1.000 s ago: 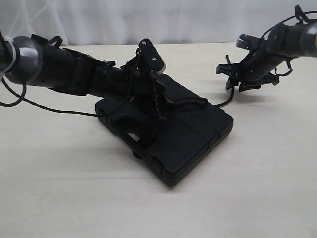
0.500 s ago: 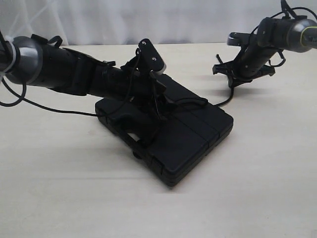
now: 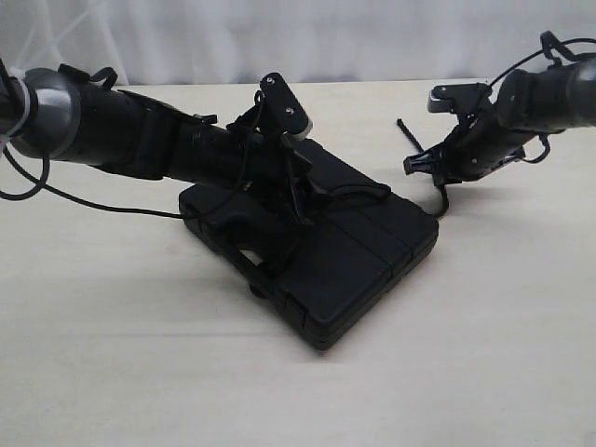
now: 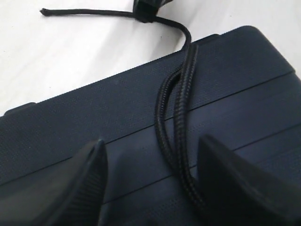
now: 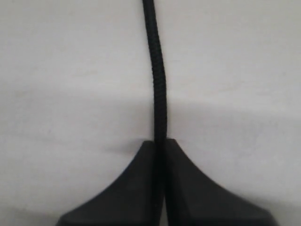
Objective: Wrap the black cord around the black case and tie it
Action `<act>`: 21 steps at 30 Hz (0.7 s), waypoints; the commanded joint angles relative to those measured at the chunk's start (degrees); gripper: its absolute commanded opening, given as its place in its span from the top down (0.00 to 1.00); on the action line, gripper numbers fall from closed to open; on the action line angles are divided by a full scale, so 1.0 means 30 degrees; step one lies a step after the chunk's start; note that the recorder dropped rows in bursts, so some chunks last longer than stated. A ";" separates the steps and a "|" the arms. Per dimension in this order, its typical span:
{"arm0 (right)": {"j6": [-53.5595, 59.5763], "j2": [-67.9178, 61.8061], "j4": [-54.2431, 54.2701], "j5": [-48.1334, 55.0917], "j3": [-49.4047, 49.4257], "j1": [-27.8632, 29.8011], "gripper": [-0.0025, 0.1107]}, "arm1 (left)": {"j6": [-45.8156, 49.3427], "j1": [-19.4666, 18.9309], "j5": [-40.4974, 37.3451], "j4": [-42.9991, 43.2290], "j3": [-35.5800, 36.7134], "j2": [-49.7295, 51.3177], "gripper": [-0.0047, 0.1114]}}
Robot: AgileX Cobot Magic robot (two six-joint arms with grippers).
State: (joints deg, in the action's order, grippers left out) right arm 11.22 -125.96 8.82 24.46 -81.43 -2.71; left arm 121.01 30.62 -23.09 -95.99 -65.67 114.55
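The black cord (image 4: 181, 106) lay as two strands side by side across the ribbed lid of the black case (image 3: 358, 256), and those strands ran between the fingers of the left gripper (image 4: 149, 151), closer to one finger than to the other. That gripper's jaws stood spread wide apart, low over the lid, and did not pinch the cord; from the pictures it could not be told whether its fingertips touched the lid. Beyond the left gripper's tips the two strands climbed to the far edge of the case, where a single strand curved off the lid and over the pale table (image 3: 140, 363). There it met the right gripper (image 5: 160, 144), whose jaws were pressed together on the cord, the strand caught right at their tips. Ahead of the right gripper's tips the cord ran straight on over the table; on its other side a short free end stuck out past the jaws, with no knot to be made out. The right gripper hung just off the case's far corner, above the table and not touching the case, well apart from the left gripper.
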 commanded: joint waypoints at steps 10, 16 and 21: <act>0.4711 0.4481 0.2891 -0.5014 0.6188 -0.0454 0.94 | 0.0595 0.0006 -0.0154 0.0480 -0.0096 -0.0076 0.50; 0.5524 0.4954 0.2897 -0.5162 0.6275 -0.1386 0.94 | 0.0595 0.0006 0.0467 0.1185 -0.0096 -0.0041 0.75; 0.5654 0.5586 0.2897 -0.4699 0.6275 -0.1384 0.94 | 0.0595 0.0006 0.0467 0.1011 -0.0278 -0.0041 0.96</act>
State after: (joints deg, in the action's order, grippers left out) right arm 27.16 -110.70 17.55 9.76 -62.71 -6.81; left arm 121.01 30.62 -21.82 -92.60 -65.67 114.55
